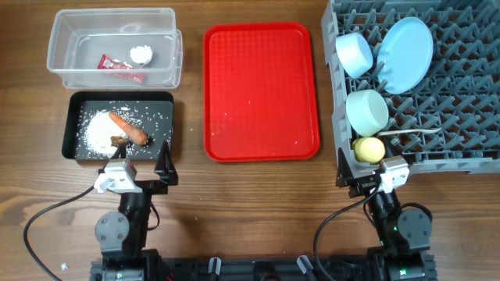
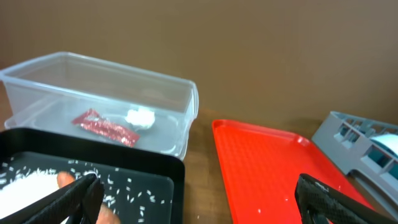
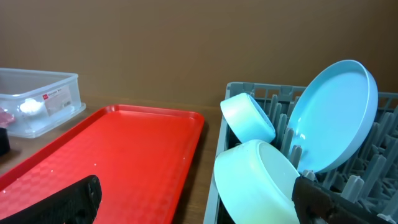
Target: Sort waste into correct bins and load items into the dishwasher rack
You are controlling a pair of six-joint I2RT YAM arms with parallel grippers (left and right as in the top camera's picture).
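Plate (image 1: pixel 406 55), bowls (image 1: pixel 366 111), cup (image 1: pixel 369 149) and spoon (image 1: pixel 414 134) are set in the rack (image 1: pixel 469 148), wrapper (image 1: pixel 117 65) and tissue (image 1: pixel 141 55) are seen in the tub (image 1: pixel 86 37), rice (image 1: pixel 100 133) and carrot (image 1: pixel 127 129) in the black tray (image 1: pixel 69 125), and the left tool (image 2: pixel 198 185) and right tool (image 3: pixel 196 186) are shown spread apart, empty.

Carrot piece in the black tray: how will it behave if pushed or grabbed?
Carrot piece is tapered and rounded, so it would probably pivot rather than slide straight. It lies against loose rice grains, so a push likely scatters them.
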